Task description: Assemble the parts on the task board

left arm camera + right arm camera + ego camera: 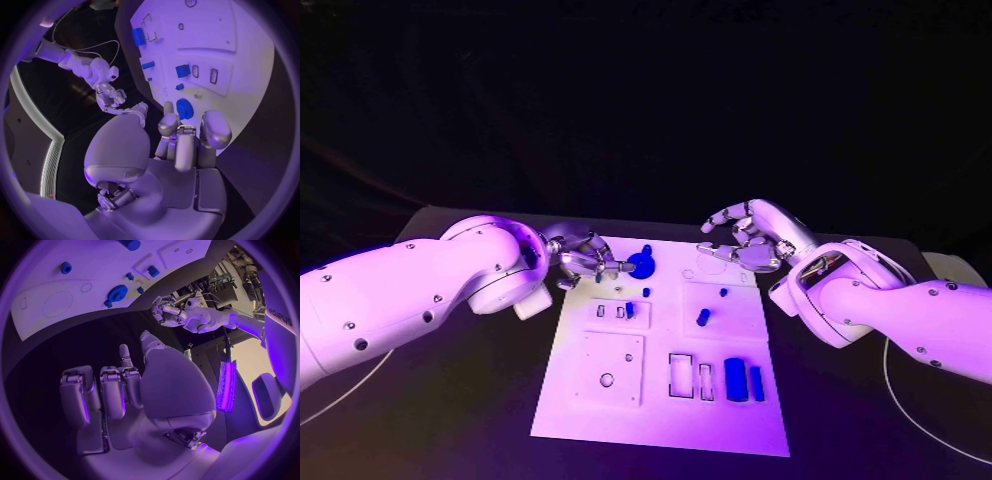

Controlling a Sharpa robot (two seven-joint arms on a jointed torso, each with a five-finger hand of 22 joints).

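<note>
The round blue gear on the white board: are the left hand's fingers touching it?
No. In the head view the left hand sits right beside the gear; the right wrist view shows a gap plainly.

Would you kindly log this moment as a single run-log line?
left hand: empty, beside blue gear | right hand: empty, above task board far edge | parts: on board

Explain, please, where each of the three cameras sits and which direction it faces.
Head view: on the robot's head, looking down at the task board; both arms, left hand and right hand show.
Left wrist view: behind the left hand, facing the board's blue gear; the right hand shows beyond.
Right wrist view: behind the right hand, facing the board's far end.
All three share the gear.
</note>
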